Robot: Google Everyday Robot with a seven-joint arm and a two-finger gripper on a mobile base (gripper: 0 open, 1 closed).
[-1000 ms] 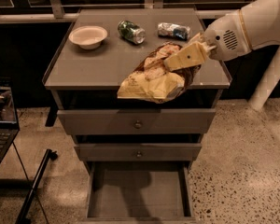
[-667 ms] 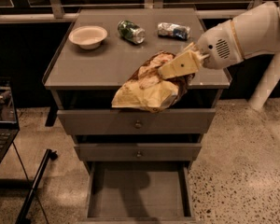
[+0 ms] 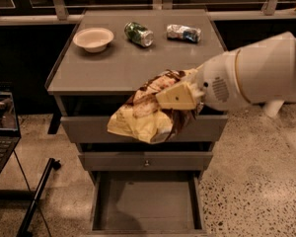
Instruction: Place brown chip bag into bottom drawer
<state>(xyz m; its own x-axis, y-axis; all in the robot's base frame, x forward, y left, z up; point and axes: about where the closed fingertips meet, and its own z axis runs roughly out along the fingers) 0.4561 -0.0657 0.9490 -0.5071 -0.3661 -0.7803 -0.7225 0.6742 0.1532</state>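
Gripping the bag (image 3: 138,120), our tool (image 3: 164,102) pinched it near its upper right part, one pale yellow finger (image 3: 177,96) lying across the dark brown foil. We held the bag in the air at the front of the cabinet, by the middle of the tabletop's (image 3: 118,68) front edge, and its tan lower end hung over the face of the top drawer (image 3: 84,128). Our white arm (image 3: 256,75) reached in from the right. Below, the bottom drawer (image 3: 145,206) stood pulled open with its flat grey inside showing, well beneath the bag and apart from it. The middle drawer (image 3: 172,161) between the two was shut, with a round knob on its front. Toward the back of the tabletop sat a pale bowl (image 3: 93,37) at the left, a green can (image 3: 138,33) on its side just right of it, and a crushed can (image 3: 184,32) further right, all three well apart from the bag. A laptop (image 3: 0,127) showed at the left edge, above the speckled floor (image 3: 251,181).
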